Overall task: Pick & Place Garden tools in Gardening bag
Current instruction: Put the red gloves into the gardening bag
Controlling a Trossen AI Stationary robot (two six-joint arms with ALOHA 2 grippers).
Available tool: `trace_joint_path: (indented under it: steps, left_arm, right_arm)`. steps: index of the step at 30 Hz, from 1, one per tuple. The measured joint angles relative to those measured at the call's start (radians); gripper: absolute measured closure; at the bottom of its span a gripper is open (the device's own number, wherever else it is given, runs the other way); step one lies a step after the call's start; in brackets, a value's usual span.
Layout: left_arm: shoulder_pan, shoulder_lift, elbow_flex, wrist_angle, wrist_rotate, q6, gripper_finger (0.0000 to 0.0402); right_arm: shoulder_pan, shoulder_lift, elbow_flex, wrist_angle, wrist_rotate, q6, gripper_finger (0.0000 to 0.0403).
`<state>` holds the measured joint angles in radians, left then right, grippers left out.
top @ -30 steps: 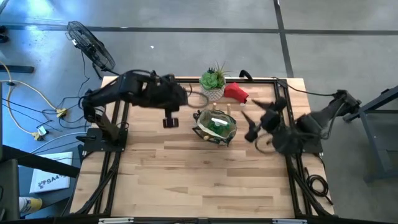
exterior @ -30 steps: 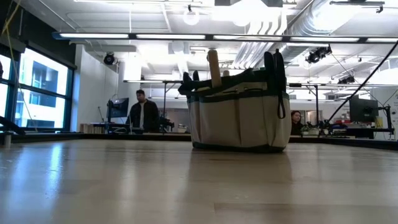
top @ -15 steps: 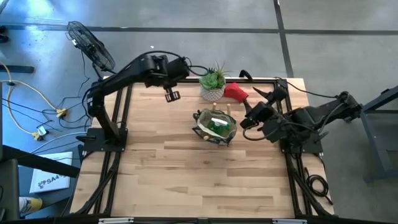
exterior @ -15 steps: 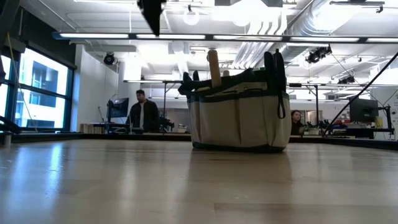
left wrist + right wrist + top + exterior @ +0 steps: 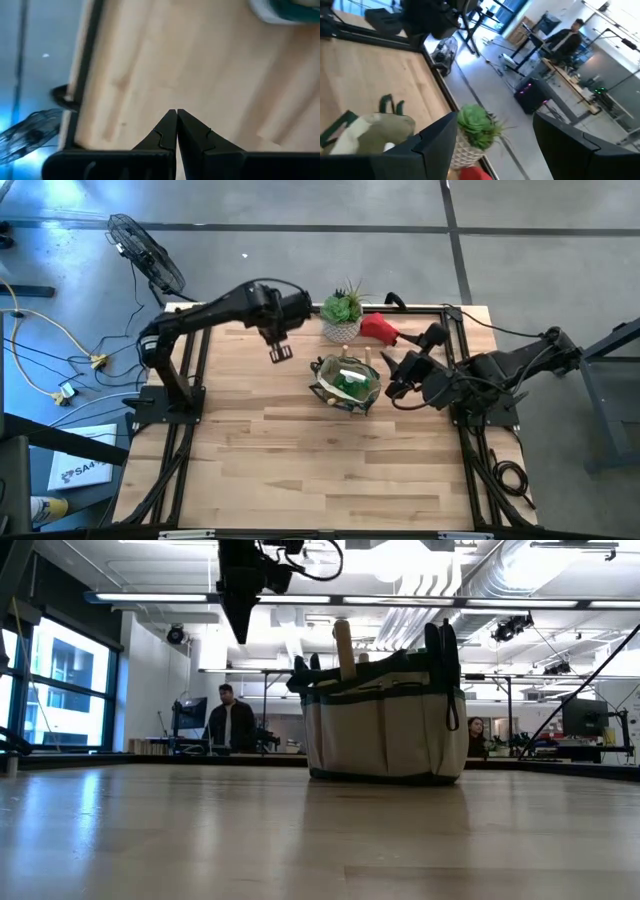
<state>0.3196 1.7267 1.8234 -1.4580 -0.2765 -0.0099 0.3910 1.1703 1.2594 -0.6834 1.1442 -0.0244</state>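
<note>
The tan gardening bag (image 5: 347,382) with a dark green rim stands on the table's far middle. Garden tools stick out of it: a green spray bottle (image 5: 349,380) and a wooden handle (image 5: 343,648). A red soft item (image 5: 378,327) lies on the table beside the white plant pot. My left gripper (image 5: 280,352) hangs shut, pointing down, above bare wood to the left of the bag (image 5: 385,730). In the low view my left gripper (image 5: 240,630) is well above the tabletop. My right gripper (image 5: 393,382) stands open and about level at the bag's right side, with nothing between its fingers.
A green spiky plant in a white pot (image 5: 343,315) stands just beyond the bag, and the right wrist view shows the plant (image 5: 476,125) close ahead. A fan (image 5: 145,255) stands on the floor off the far left corner. People (image 5: 230,725) are in the room behind. Bare wood (image 5: 300,460) fills the near half.
My left gripper has swung from beside the bag toward the far edge, then part of the way back. It has come down into the low view, left of the bag, and has stayed shut. My right gripper has rolled beside the bag and has stayed open.
</note>
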Motion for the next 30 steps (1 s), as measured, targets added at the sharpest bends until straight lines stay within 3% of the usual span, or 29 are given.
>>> trace_joint_path:
  steps: [8, 13, 15, 18, 24, 30]
  left_arm:
    - [-0.167, 0.0, -0.018, -0.036, 0.048, -0.073, 0.0393]
    - [-0.295, 0.0, -0.019, -0.116, 0.049, -0.135, 0.0393]
    - [-0.346, -0.002, -0.019, -0.112, 0.029, -0.178, 0.0393]
    - [-0.429, -0.027, -0.02, -0.109, -0.011, -0.221, 0.0393]
    - [-0.561, -0.039, -0.02, -0.088, -0.206, -0.313, 0.0393]
    - [-0.63, -0.053, -0.018, -0.046, -0.206, -0.321, 0.0393]
  right_arm:
    - [-0.008, 0.0, 0.0, 0.0, -0.128, 0.064, 0.0159]
    - [-0.056, -0.016, 0.0, -0.035, 0.026, 0.168, 0.015]
    - [-0.108, -0.047, 0.0, -0.061, 0.002, 0.231, 0.0147]
    - [-0.24, -0.096, 0.0, -0.069, -0.173, 0.32, 0.0145]
    - [-0.62, -0.104, 0.0, -0.2, -0.61, 0.415, 0.0145]
    - [-0.845, -0.005, 0.0, -0.318, -0.871, 0.41, 0.0145]
